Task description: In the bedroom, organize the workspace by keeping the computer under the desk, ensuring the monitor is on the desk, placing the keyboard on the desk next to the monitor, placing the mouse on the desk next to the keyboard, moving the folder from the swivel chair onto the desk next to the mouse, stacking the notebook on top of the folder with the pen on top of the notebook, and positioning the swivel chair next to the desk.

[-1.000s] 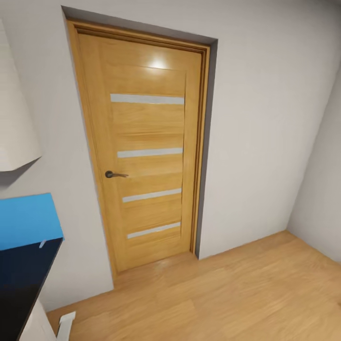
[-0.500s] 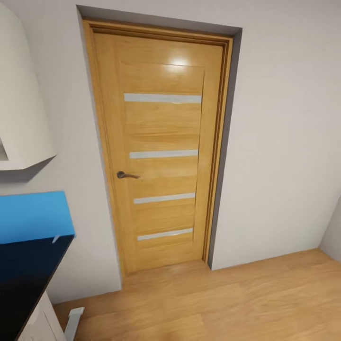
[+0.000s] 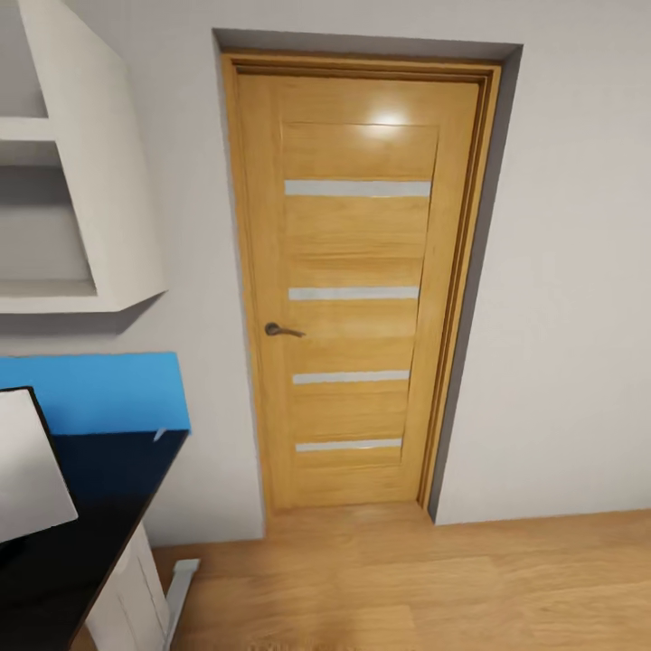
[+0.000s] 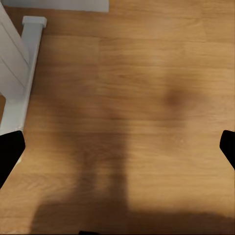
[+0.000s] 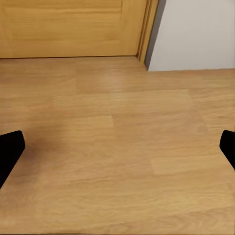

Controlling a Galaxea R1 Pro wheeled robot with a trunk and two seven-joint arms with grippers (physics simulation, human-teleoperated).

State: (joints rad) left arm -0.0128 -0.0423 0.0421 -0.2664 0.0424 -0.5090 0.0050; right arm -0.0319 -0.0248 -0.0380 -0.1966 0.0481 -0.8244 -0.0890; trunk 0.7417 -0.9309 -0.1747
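Observation:
The glossy black desk (image 3: 99, 515) fills the lower left corner of the head view. On it, at the picture's left edge, stands a flat pale-faced panel with a thin black rim (image 3: 27, 470), probably the monitor seen at an angle. My left gripper (image 4: 117, 152) is open over the bare wood floor, its black fingertips (image 4: 10, 152) far apart. Open as well, my right gripper (image 5: 117, 152) hangs above the floor near the door's foot. The computer, keyboard, mouse, folder, notebook, pen and swivel chair are out of view.
A shut light wood door (image 3: 362, 298) with a dark handle (image 3: 280, 330) stands straight ahead in the pale grey wall. A blue wall panel (image 3: 99, 393) sits behind the desk, below a white shelf unit (image 3: 99, 181). A white desk leg (image 4: 24, 73) rests on the floor.
The whole view has swung left, so the door now sits further right in the picture. The shelf unit, more of the desk and the rimmed panel have come into view.

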